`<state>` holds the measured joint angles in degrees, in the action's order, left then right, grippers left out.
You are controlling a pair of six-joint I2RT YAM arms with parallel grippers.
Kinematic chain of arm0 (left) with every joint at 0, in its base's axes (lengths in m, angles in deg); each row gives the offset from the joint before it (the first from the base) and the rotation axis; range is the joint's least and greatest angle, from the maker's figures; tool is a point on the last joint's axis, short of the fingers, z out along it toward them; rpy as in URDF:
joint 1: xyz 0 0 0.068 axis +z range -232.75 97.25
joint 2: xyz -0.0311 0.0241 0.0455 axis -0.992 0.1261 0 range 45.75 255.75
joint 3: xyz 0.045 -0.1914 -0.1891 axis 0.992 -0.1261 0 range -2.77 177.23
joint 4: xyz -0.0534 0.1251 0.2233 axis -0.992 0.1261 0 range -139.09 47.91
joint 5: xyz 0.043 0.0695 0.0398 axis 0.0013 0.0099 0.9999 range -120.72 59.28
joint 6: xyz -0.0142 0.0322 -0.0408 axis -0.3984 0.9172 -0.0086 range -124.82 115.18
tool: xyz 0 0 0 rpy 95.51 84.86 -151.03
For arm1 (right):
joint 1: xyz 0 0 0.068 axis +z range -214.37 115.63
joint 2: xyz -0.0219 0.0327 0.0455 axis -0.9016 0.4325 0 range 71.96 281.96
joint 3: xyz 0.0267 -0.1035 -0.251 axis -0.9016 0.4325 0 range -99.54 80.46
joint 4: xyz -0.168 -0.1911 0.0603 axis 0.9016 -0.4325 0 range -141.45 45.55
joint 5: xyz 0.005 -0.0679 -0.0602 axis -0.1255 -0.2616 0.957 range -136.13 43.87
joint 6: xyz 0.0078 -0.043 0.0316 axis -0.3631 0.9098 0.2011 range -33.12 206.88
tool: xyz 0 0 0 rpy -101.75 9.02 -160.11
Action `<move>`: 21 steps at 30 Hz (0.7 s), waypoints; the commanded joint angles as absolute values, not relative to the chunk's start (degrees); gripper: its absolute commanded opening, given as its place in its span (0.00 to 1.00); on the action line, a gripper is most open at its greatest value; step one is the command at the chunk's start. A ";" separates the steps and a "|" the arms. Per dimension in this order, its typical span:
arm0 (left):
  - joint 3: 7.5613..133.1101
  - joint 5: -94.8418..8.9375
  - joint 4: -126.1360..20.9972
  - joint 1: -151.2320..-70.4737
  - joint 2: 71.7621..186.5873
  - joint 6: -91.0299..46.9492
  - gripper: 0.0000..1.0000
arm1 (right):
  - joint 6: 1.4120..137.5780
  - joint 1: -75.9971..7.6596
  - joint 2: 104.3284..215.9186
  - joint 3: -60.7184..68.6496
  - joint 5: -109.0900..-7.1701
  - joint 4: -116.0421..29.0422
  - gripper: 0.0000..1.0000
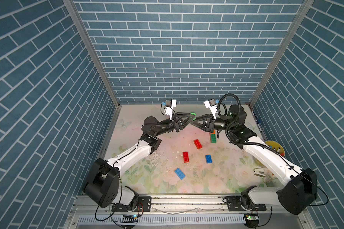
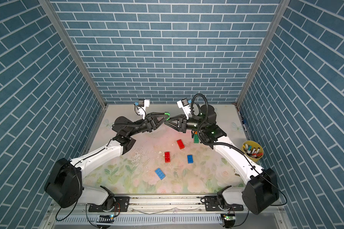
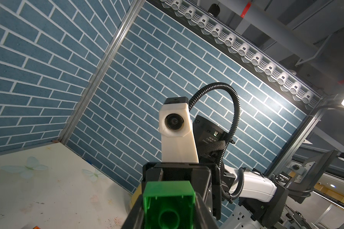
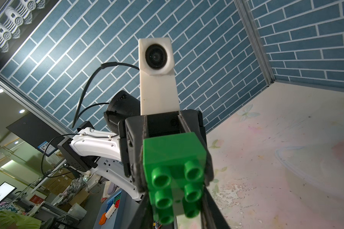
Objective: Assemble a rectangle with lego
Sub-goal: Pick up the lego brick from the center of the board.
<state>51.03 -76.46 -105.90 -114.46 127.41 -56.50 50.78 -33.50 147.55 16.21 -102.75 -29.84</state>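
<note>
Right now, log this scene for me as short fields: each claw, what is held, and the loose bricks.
left claw: shut on the green brick, above the table
right claw: shut on the same brick, tips meeting the left's
loose: red brick, second red brick, blue brick, light blue brick
partly hidden: green-and-orange pair behind right arm
rectangle: not yet assembled

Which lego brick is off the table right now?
The bright green brick, gripped in the air between the left claw and right claw. The red bricks, blue bricks and dark green brick lie on the table.
</note>
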 commanded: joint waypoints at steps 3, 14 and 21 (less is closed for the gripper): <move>51.13 -77.71 -105.35 -115.25 127.21 -54.79 0.63 | 55.97 -33.17 146.84 12.16 -94.34 -40.10 0.21; 48.91 -52.18 -76.76 -107.78 112.97 -39.45 1.00 | 67.88 -32.58 153.07 4.41 -79.89 -72.08 0.21; 53.34 -21.10 -46.93 -107.77 112.07 -24.27 1.00 | 69.72 -27.42 169.64 -4.33 -64.49 -88.40 0.20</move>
